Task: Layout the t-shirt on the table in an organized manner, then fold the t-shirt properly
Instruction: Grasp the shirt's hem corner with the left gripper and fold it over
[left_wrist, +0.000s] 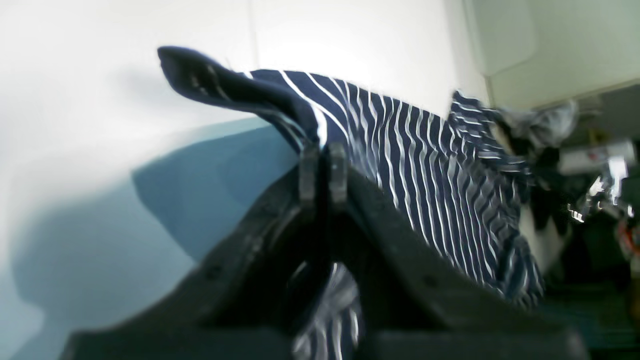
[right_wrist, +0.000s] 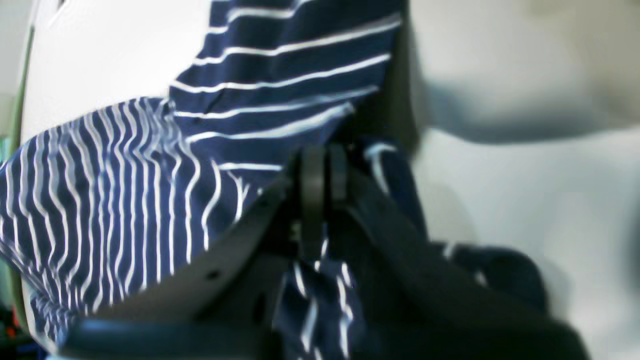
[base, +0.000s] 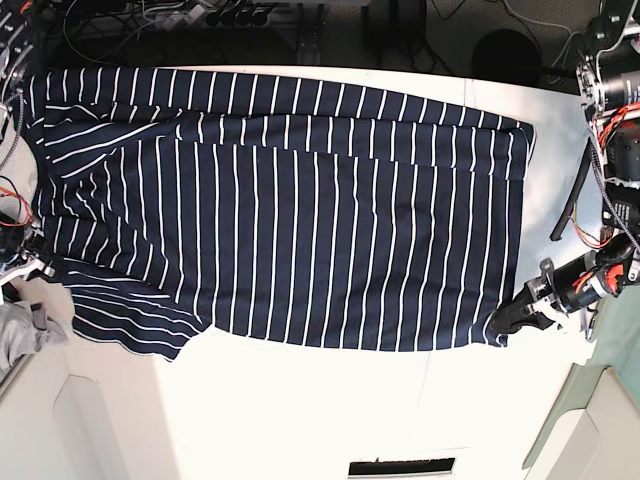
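at the far left edge of the base view a small grey cloth (base: 22, 328) is lying on the table (base: 330, 410), just beside the near-left corner of the t-shirt (base: 290, 210). the right gripper (right_wrist: 320, 165) is barely showing in that view — in its own wrist view its jaws are sitting pressed together with a fold of striped fabric pinched between them, more cloth bunching below and spreading off to the left.

the t-shirt is lying spread wide across the table, navy with thin white stripes, reaching from the left edge almost to the right edge. its far strip is folded over along the top, and its near-left corner is jutting toward the viewer, the stripes there running slantwise.

at the right, the left gripper (base: 507, 318) is holding the shirt's near-right corner up off the table. in the left wrist view (left_wrist: 323, 162) its jaws are closed tight on the hem, a dark flap sticking up past the tips — the rest of the shirt trailing away to the right.
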